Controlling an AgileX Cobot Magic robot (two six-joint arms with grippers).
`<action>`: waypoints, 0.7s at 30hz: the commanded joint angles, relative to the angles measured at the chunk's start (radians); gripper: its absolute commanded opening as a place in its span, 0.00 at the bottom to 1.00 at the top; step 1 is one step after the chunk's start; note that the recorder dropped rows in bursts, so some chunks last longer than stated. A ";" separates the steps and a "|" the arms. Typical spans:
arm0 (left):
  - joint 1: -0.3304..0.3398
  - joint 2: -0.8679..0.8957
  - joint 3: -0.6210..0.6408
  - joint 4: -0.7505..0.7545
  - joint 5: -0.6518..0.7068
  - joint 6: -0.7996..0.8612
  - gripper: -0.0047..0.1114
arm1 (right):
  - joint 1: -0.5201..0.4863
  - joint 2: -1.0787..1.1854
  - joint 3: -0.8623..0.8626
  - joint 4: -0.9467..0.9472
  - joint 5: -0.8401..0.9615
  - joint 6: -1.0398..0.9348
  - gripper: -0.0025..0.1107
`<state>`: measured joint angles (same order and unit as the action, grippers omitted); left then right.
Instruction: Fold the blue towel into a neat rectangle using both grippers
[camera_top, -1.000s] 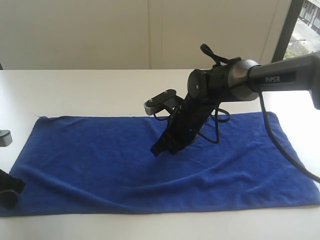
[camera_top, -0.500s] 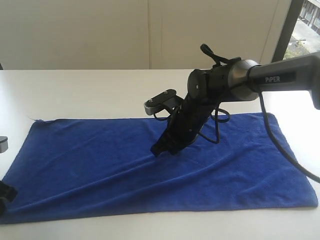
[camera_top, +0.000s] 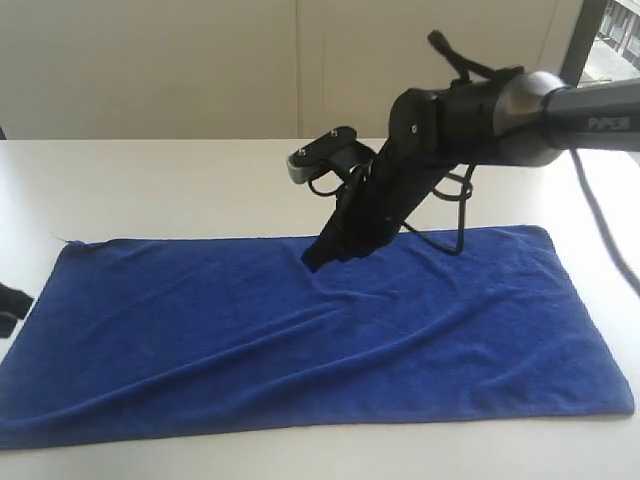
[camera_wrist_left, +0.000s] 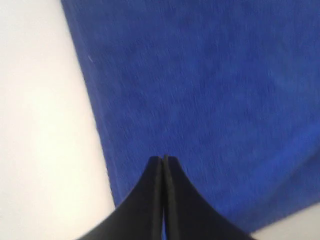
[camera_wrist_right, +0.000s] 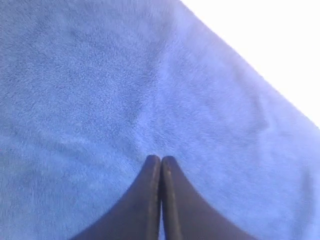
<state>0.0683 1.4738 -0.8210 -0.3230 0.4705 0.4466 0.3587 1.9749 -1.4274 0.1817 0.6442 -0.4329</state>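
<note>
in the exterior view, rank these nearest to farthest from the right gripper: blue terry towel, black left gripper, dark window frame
1. Blue terry towel: spread right beneath the shut right gripper, whose tip is at the towel's far edge.
2. Black left gripper: at the view's left edge, by the towel's short end.
3. Dark window frame: top right, in the background.

Blue terry towel (camera_top: 300, 340) lies spread lengthwise on white table (camera_top: 150, 190), with shallow creases across its middle. Black right gripper (camera_top: 316, 256), on grey-and-black jointed arm (camera_top: 500, 105) entering from the right, points down over the towel's far half; contact unclear. Left gripper (camera_top: 10, 305): black sliver beside the towel's left edge.
</note>
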 joint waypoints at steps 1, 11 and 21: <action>0.000 -0.010 -0.021 -0.075 -0.152 0.006 0.04 | -0.002 -0.095 0.017 -0.166 0.052 0.114 0.02; 0.000 0.272 -0.188 -0.081 -0.179 0.050 0.04 | -0.002 -0.342 0.353 -0.385 0.057 0.460 0.02; -0.002 0.444 -0.432 -0.372 -0.015 0.344 0.04 | -0.002 -0.488 0.633 -0.496 0.021 0.655 0.02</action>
<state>0.0683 1.8884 -1.1996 -0.5905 0.4041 0.7022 0.3587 1.5075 -0.8374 -0.2919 0.6967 0.1767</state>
